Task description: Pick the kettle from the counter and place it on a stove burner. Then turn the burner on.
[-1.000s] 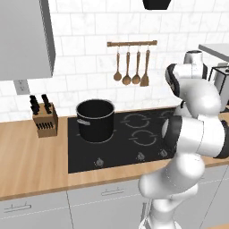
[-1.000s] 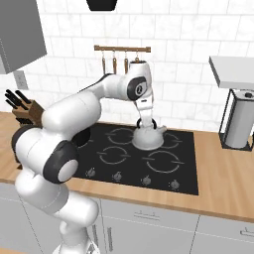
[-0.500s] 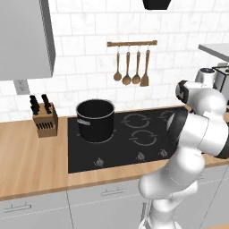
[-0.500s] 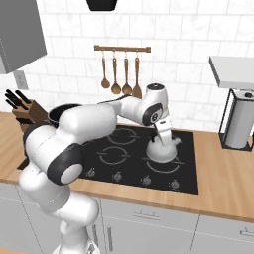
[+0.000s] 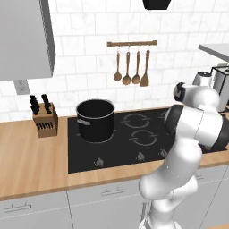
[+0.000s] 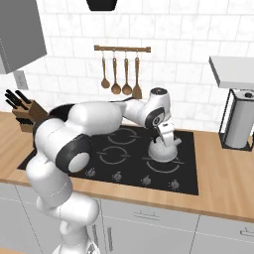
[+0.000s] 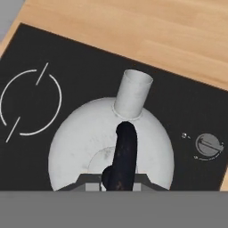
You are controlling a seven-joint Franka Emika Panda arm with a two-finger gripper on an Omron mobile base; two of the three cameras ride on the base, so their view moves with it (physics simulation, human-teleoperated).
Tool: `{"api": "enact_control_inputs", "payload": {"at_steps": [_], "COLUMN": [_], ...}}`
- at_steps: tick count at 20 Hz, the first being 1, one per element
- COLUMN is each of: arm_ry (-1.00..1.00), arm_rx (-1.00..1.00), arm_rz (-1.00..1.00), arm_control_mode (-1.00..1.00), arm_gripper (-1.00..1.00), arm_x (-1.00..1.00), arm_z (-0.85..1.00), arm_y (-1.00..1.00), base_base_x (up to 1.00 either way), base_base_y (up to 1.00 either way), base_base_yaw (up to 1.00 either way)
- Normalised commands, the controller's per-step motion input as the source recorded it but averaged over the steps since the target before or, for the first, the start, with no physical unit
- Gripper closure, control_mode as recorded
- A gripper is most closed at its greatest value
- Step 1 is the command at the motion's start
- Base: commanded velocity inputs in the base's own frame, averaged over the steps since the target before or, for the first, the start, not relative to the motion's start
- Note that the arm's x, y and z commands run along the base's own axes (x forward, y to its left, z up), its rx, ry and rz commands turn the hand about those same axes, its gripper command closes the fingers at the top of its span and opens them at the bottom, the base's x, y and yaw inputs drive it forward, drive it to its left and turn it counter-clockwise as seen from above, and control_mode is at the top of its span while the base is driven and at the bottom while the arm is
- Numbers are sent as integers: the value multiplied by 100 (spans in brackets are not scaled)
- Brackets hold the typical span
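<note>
The kettle [image 6: 162,149] is down over the cooktop [image 6: 188,163] now, sitting at the front right burner [image 6: 171,166] near the right edge of the black glass, the ring lines curving out from under its base! Half a second ago it was a touch further back and higher; a second ago it hung over the rear right zone, so the arm has carried it forward and to the right. The gripper [image 6: 165,135] sits right on top of it, clamped on the black arched handle [image 7: 124,151], which runs straight up the middle of the hand view between the jaws. Whether the base actually touches the glass is hard to tell from here.

From the hand camera, the spout [image 7: 132,93] points toward the wooden counter [image 7: 133,31] beyond the cooktop edge, with a control knob [image 7: 208,145] off to one side and another burner [image 7: 30,102] on the other.

In the left base view the arm's white bulk has swung lower and across, hiding the right side of the cooktop. The black pot [image 5: 95,120] stays put on the rear left zone, knife block [image 5: 43,118] on the counter's left end, utensils [image 5: 131,67] hanging on the wall rail.
</note>
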Motion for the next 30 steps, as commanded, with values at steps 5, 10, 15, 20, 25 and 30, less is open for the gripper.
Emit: {"api": "enact_control_inputs", "payload": {"at_steps": [5,10,15,20,25,30], "arm_ry": [4,3,0,0,0,0], "arm_rx": [0,0,5,4,1,0], "arm_rz": [0,0,0,0,0,0], "arm_control_mode": [-100,-100,-100,-100,-100,-100], "arm_gripper": [100,100,100,100,100,100], "arm_x": [0,0,17,35,29,28], "arm_z": [-29,-51,-35,-1,-17,-29], "arm_y": [-5,-2,-1,-5,-10,-15], "base_base_x": [0,0,0,0,0,0], "base_base_y": [0,0,0,0,0,0], "base_base_yaw": [0,0,0,0,0,0]}}
